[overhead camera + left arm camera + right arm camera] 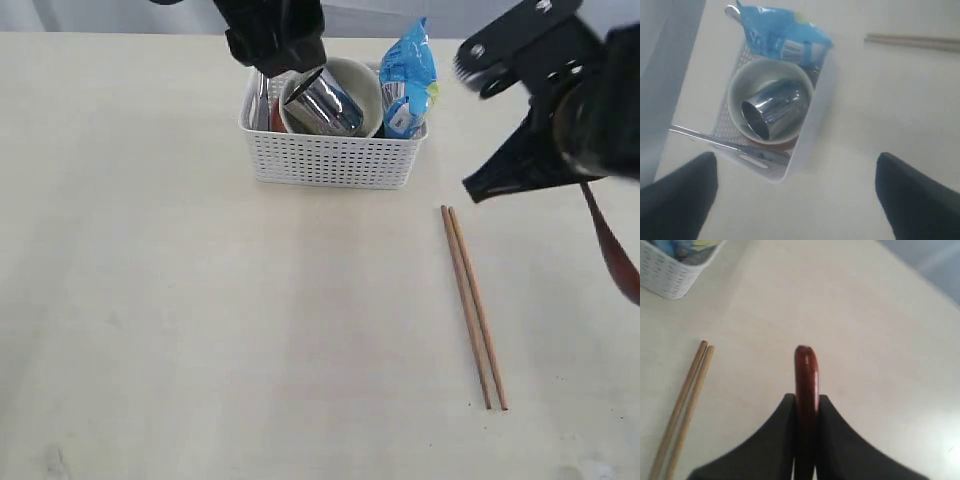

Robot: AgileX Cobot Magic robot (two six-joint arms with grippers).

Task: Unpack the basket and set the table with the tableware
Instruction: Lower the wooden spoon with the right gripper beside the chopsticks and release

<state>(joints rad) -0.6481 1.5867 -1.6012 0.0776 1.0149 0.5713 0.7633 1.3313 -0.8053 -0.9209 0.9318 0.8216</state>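
Observation:
The white basket [330, 160] [818, 112] stands at the back of the table [200, 330]. In it a steel mug [325, 103] [775, 110] lies on its side inside the cream bowl [366, 75] [738, 86], with steel cutlery [730, 146] along one wall. My left gripper [285, 60] [796, 160] hovers open over the basket, holding nothing. The wooden chopsticks [474, 305] [687, 405] lie on the table at the right. My right gripper [555, 160] [806, 402] is shut on the red-brown spoon [612, 245] [806, 372], held above the table right of the chopsticks.
A blue snack bag [410, 75] [782, 37] stands at the right end of the basket, beside the bowl. The basket's corner [670, 275] shows in the right wrist view. Bare tabletop lies in front of the basket and left of the chopsticks.

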